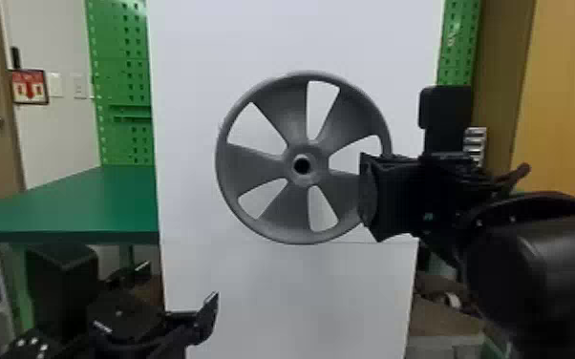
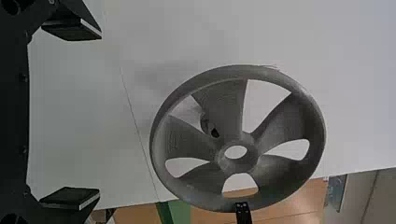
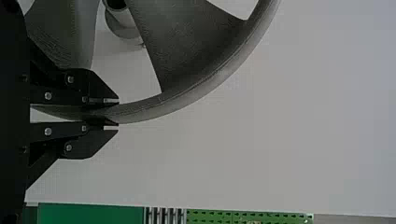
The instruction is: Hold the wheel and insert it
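Grey wheel (image 1: pixel 255 162) stands upright, its hub (image 1: pixel 303 180) facing the robot squarely.

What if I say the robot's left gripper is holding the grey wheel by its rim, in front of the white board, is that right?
Not quite: the right gripper is the one holding it, as the right wrist view shows. The grey wheel is indeed held by its rim, in front of the white board.
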Controlling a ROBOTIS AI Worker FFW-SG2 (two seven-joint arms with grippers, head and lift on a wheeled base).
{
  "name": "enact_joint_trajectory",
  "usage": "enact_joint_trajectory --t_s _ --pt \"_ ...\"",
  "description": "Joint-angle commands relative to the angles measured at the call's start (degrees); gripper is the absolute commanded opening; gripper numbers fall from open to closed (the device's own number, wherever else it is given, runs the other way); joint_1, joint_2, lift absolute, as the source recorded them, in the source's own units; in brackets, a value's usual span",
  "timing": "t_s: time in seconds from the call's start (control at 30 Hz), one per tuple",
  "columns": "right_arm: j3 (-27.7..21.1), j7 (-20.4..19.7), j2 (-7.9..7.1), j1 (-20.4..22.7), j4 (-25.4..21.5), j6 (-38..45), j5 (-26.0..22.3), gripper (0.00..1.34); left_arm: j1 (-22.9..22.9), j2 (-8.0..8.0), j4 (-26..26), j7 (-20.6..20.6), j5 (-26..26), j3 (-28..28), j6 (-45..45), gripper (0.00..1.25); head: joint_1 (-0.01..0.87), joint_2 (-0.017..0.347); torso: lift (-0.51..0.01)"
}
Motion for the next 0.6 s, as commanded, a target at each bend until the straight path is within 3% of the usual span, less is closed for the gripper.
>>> enact_joint_trajectory --t_s 0.0,0.57 --pt "-0.5 0.0 0.05 -0.3 0.4 -0.2 0.1 0.12 -0.1 0.00 0.0 0.0 0.0 0.0 0.0 1.15 0.210 0.009 -0.442" --pt "-1.5 0.0 0.05 -2.2 3.2 -0.4 1.0 0.12 -0.2 0.00 0.0 0.0 0.0 0.0 0.0 1.15 0.210 0.009 -0.442"
